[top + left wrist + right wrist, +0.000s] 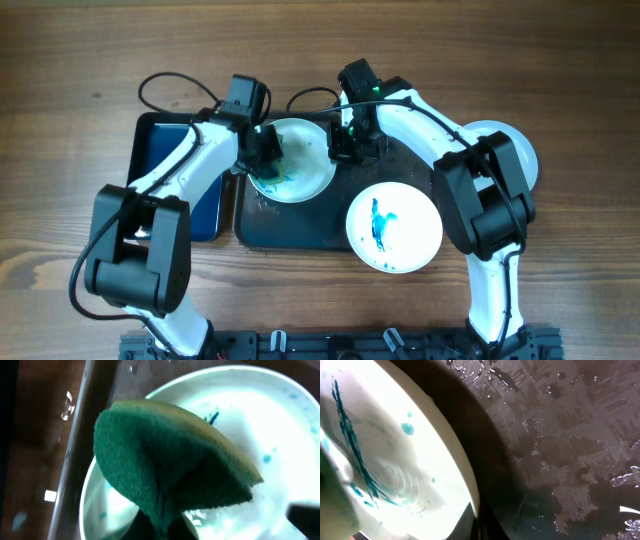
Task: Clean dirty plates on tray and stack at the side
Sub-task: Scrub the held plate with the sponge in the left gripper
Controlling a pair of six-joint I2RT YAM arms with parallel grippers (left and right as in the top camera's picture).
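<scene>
A white plate (305, 150) smeared with blue sits at the back of the dark grey tray (290, 228). My left gripper (266, 158) is shut on a green sponge (170, 470), which presses on the plate's left part (280, 420). My right gripper (345, 145) is shut on the plate's right rim (470, 505); blue streaks show on the plate's face (395, 460). A second plate (393, 225) with a blue streak lies at the tray's right front edge. A third plate (512, 150), plain white where visible, lies on the table at the right, partly hidden by my right arm.
A narrower dark blue tray (170, 150) lies left of the grey tray, under my left arm. The grey tray's floor is wet (570, 435). The table is brown wood (580, 280). Black cables loop behind both wrists.
</scene>
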